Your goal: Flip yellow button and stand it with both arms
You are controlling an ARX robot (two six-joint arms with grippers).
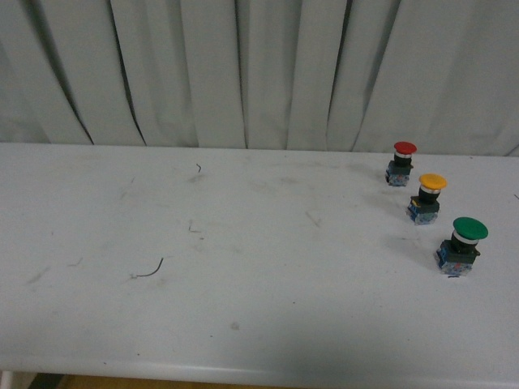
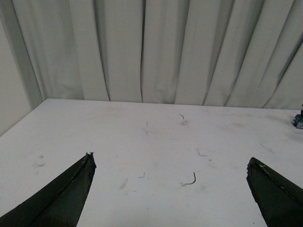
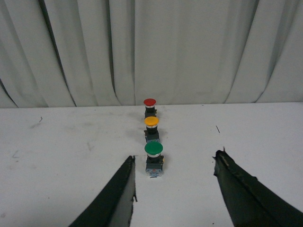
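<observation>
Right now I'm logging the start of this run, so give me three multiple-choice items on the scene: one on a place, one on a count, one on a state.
1. Where does the yellow button stand?
A. Between the red button and the green button
B. Alone at the table's left end
C. Held in a gripper

2. How many buttons are on the table?
A. Two
B. Three
C. Five

3. How is the right gripper?
A. Shut on the yellow button
B. Shut on nothing
C. Open

Answers:
1 A: the front view shows it in the row, the red button behind and the green button in front.
2 B: red, yellow and green, no more.
3 C: its fingers stand wide apart, holding nothing, the green button ahead of them.
</observation>
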